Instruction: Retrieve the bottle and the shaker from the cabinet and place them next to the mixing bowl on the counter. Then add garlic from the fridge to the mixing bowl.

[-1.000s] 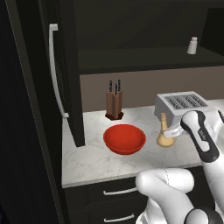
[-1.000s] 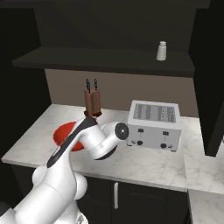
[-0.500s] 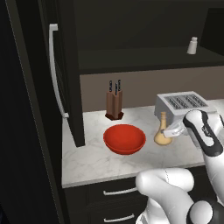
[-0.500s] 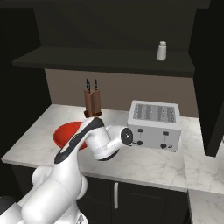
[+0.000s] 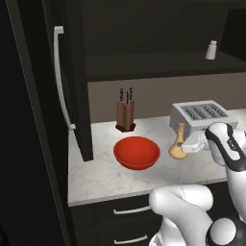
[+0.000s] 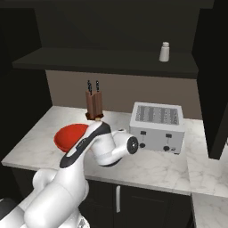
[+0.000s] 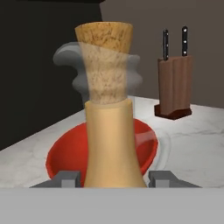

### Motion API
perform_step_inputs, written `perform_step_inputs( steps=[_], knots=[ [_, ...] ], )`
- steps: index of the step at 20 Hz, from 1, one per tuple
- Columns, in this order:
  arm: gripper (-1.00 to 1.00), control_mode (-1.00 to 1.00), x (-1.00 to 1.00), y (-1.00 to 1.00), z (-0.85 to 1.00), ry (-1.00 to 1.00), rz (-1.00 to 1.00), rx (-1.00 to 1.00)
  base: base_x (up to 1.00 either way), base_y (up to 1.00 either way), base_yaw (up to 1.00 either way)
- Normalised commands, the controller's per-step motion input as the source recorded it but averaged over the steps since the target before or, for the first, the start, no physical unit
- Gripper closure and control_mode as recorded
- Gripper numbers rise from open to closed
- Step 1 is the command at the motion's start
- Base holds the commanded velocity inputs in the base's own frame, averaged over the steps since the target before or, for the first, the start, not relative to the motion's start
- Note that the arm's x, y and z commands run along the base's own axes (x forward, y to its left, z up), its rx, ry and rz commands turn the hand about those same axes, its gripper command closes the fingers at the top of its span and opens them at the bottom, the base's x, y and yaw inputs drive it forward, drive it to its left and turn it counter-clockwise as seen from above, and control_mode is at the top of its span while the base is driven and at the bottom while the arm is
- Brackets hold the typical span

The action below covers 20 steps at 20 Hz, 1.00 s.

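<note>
Gripping the bottle (image 7: 109, 127) upright at its lower body, one dark tip on each flank, pincer (image 7: 114, 178) closed on it so that the stopper stays on top. Standing, or nearly standing, on the table (image 5: 101, 180) in the left base view, at about 3 o'clock of the bowl (image 5: 137, 153) and just in front of the toaster (image 5: 202, 116); contact between base and marble not being resolvable. Placing here because the task asks for the bottle beside the bowl: near it, not touching, leaving the bowl's mouth free for garlic later. Looking along the pincer, the red bowl sitting directly behind the bottle, with the knife block (image 7: 174, 89) beyond at 2 o'clock.

Waiting on the cabinet (image 6: 107, 58) shelf, upright and well apart from everything below: the shaker (image 6: 164, 51), toward the shelf's right end, above the toaster. Judging the bottle's half of the retrieval as close to finished, with release pending and the shaker next. Showing open in the left base view: the cabinet's left door, to the left of the bowl, white handle vertical.
</note>
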Motion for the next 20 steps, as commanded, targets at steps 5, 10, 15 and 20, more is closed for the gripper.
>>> perform_step_inputs(
  steps=[5,10,15,20],
  knots=[
    [1.00,-1.00,0.00,0.03,-0.18,0.00,0.00,-0.06,0.00,0.00,0.00],
    [1.00,-1.00,0.00,0.00,-0.27,0.00,0.00,-0.04,0.00,0.00,0.00],
    [1.00,-1.00,0.00,0.00,-0.39,-0.02,0.00,0.00,0.00,0.00,0.00],
    [1.00,-1.00,0.06,0.00,-0.33,-0.03,0.00,0.00,0.00,0.00,0.00]
  ],
)
